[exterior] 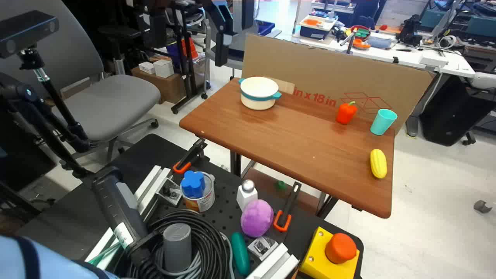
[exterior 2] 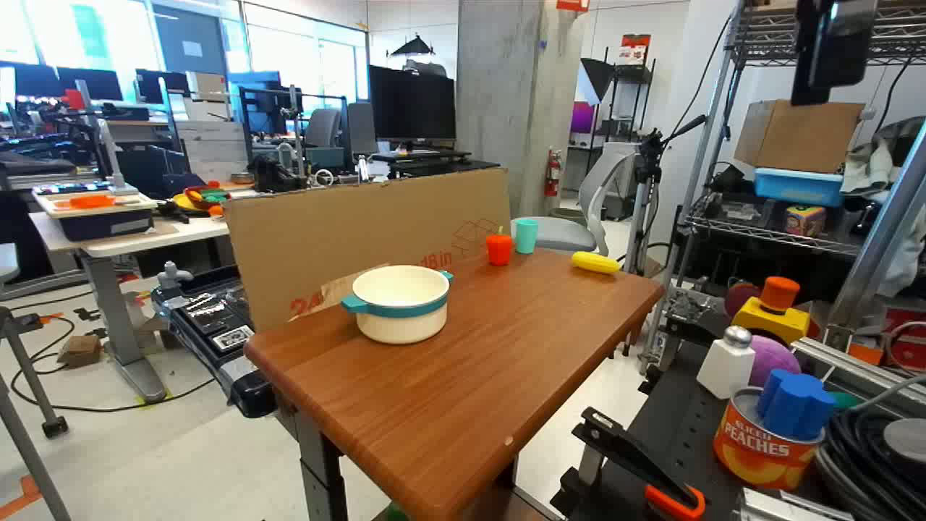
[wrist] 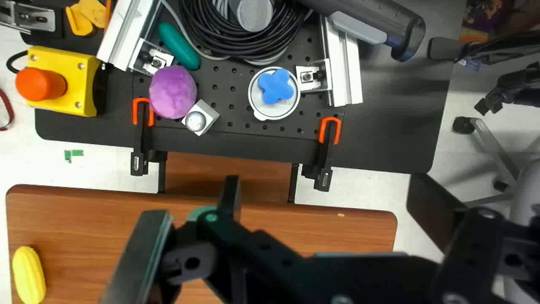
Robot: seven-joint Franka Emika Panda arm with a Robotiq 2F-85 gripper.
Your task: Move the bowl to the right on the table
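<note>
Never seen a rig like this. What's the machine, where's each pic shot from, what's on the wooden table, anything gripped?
It's a remotely driven robot arm; mostly its grasping end, the tool, shows, at the top of both exterior views. Those two come from cameras standing outside the robot. The remaining picture is from a camera on its wrist, looking down at a black pegboard and part of the wooden table, with the tool in the lower foreground. On that table: a cream two-handled pot, a red bell pepper, a teal cup and a yellow corn cob. The tool looks open; I see nothing held.
</note>
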